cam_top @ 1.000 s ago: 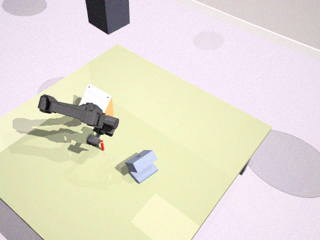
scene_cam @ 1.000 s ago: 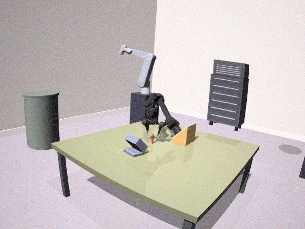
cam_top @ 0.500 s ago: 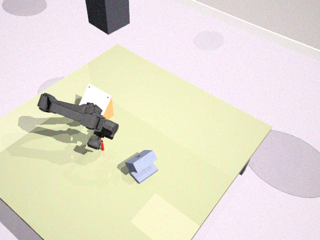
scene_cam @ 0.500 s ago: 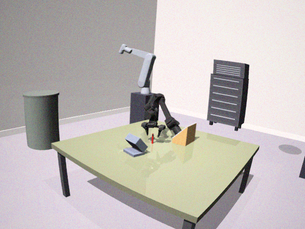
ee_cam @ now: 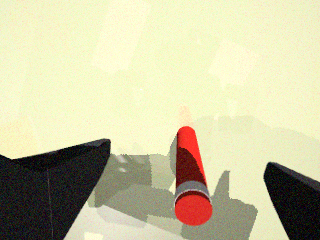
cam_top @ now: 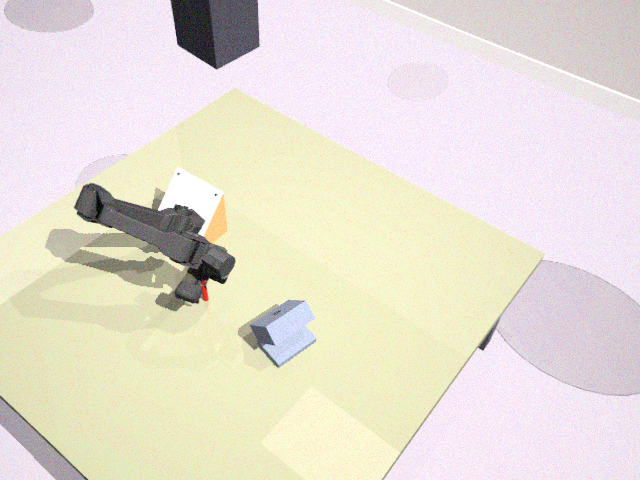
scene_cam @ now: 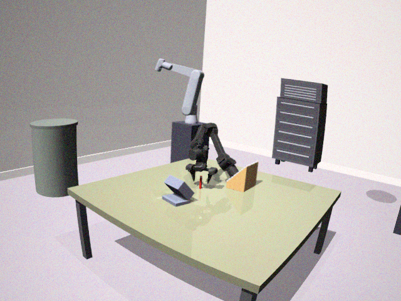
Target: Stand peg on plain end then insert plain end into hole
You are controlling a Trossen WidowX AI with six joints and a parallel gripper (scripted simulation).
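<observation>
The red peg (cam_top: pixel 205 293) (scene_cam: pixel 200 185) (ee_cam: pixel 191 160) stands upright on the table. Its pale band (ee_cam: pixel 192 189) is near the top end in the wrist view, and its lower end is on the table. My gripper (cam_top: pixel 206 285) (scene_cam: pixel 201 181) (ee_cam: pixel 187 158) is open and points down, with one finger on each side of the peg. Neither finger visibly touches it. The blue-grey sloped panel (cam_top: pixel 292 320) (scene_cam: pixel 178 186) stands near the peg on a flat foot. A dark hole (cam_top: pixel 277 312) shows in its upper face in the top view.
A wedge with a white sloped top (cam_top: pixel 190 191) and orange side (cam_top: pixel 218 225) (scene_cam: pixel 239 182) carries the arm's base. Small dark dots mark its corners. The table's (cam_top: pixel 361 248) (scene_cam: pixel 259 223) far edges lie well beyond the panel. Another grey arm (scene_cam: pixel 193 92) stands off the table.
</observation>
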